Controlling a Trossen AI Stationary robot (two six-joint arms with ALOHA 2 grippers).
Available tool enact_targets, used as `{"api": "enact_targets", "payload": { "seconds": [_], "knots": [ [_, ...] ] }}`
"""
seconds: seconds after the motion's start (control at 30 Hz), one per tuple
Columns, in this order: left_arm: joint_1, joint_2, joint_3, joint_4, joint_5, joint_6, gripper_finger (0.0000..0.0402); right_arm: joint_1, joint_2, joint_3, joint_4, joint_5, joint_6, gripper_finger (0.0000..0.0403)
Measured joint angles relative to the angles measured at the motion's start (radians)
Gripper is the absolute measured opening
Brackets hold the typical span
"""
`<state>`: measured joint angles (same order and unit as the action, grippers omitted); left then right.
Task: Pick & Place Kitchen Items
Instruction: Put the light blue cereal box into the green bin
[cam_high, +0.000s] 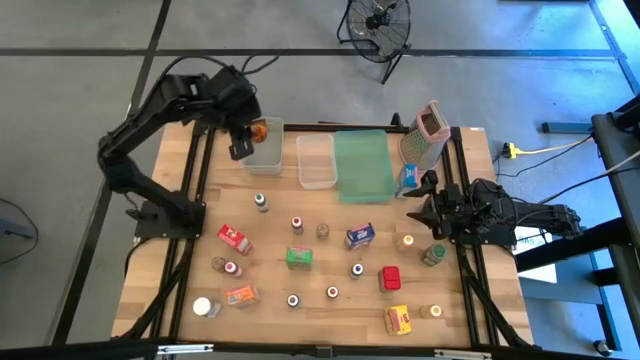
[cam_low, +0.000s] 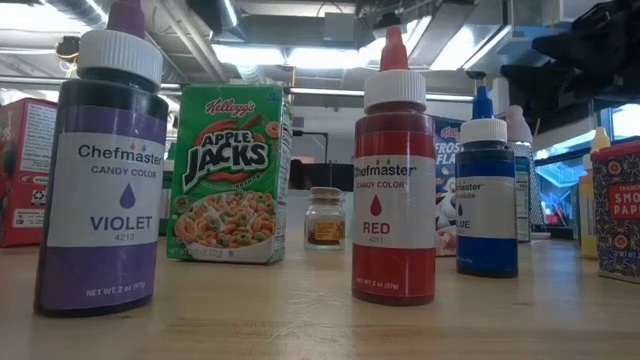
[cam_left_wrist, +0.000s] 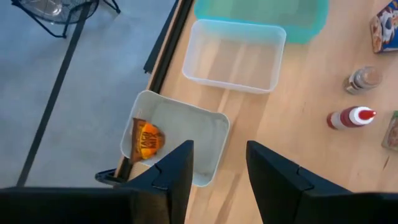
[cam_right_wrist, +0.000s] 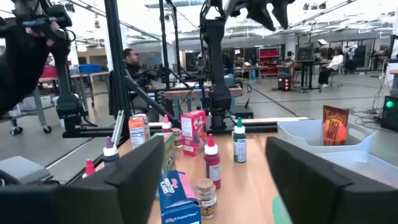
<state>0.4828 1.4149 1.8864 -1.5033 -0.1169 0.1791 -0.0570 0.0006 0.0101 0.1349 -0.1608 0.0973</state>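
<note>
My left gripper (cam_high: 243, 142) (cam_left_wrist: 219, 167) is open and hovers above the leftmost clear bin (cam_high: 263, 152) (cam_left_wrist: 186, 140), touching nothing. An orange packet (cam_high: 259, 130) (cam_left_wrist: 147, 140) (cam_right_wrist: 336, 126) stands against that bin's far wall. My right gripper (cam_high: 424, 203) (cam_right_wrist: 214, 186) is open and raised at the table's right side, pointing left. A blue cereal box (cam_right_wrist: 175, 196) and a small jar (cam_right_wrist: 204, 196) lie ahead of it, apart from its fingers. Several bottles, jars and small boxes stand scattered over the near half of the table, among them a red bottle (cam_low: 394, 170) (cam_left_wrist: 350, 117) and a green Apple Jacks box (cam_high: 298, 256) (cam_low: 231, 172).
A second clear bin (cam_high: 316, 160) (cam_left_wrist: 235, 56) and a green tray (cam_high: 364, 165) (cam_left_wrist: 261, 15) sit to the right of the first. A mesh-sided basket with a pink rim (cam_high: 426, 135) stands at the far right. Violet (cam_low: 105, 170) and blue (cam_low: 487, 195) bottles stand near the table's near edge.
</note>
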Motion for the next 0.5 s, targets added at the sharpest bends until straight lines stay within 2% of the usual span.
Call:
{"api": "enact_targets", "payload": {
  "seconds": [0.13, 0.2, 0.27, 0.37, 0.5],
  "knots": [
    [0.000, -0.093, -0.176, 0.090, 0.001, -0.002, 0.0143, 0.000, 0.000, 0.012, -0.013, -0.054, -0.032, 0.0345],
    [0.000, -0.144, -0.275, 0.147, 0.016, -0.002, 0.0143, 0.000, 0.002, 0.054, -0.062, -0.102, -0.057, 0.0360],
    [0.000, -0.194, -0.365, 0.204, 0.030, -0.002, 0.0143, 0.000, 0.016, 0.116, -0.155, -0.099, -0.059, 0.0369],
    [0.000, -0.269, -0.482, 0.302, 0.034, -0.002, 0.0143, 0.000, 0.067, 0.225, -0.346, 0.002, -0.023, 0.0372],
    [0.000, -0.353, -0.595, 0.444, 0.033, -0.038, 0.0143, 0.000, 0.185, 0.348, -0.588, 0.245, 0.119, 0.0372]
  ]
}}
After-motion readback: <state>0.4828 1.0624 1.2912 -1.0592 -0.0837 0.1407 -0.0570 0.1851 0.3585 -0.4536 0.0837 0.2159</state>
